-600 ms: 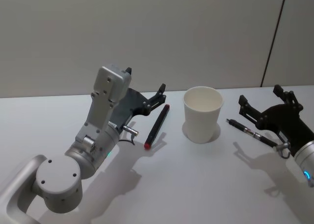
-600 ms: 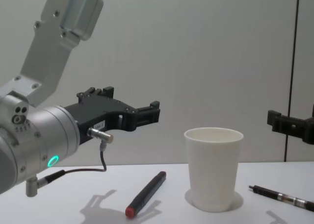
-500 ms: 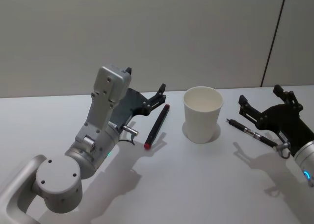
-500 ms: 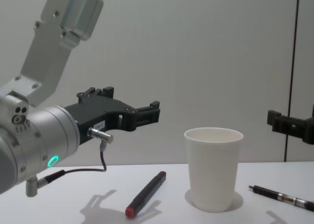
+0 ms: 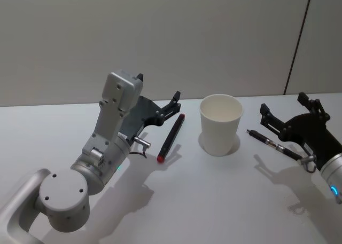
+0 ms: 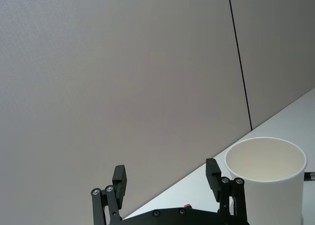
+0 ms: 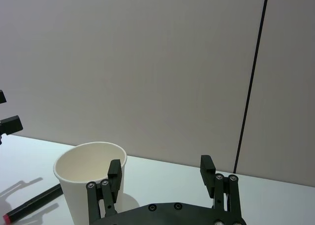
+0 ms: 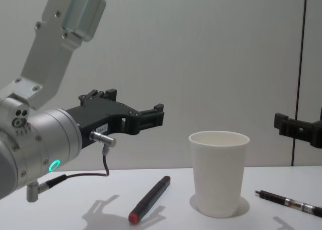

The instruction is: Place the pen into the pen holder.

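Left gripper (image 6: 166, 173) spread, empty, near red-tipped pen (image 5: 171, 137); right gripper (image 7: 161, 167) spread, empty, near cup (image 7: 78, 195).

Two pens, one pen holder (image 5: 220, 124), two grippers, one table (image 5: 214, 201).
Counted singly: red-tipped pen (image 5: 171, 138); slim black pen (image 5: 270, 142); a lone white paper cup for the pen holder; left gripper (image 6: 166, 171); right gripper (image 7: 161, 165).

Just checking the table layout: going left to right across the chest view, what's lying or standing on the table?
red-ended pen → white paper cup → slim black pen
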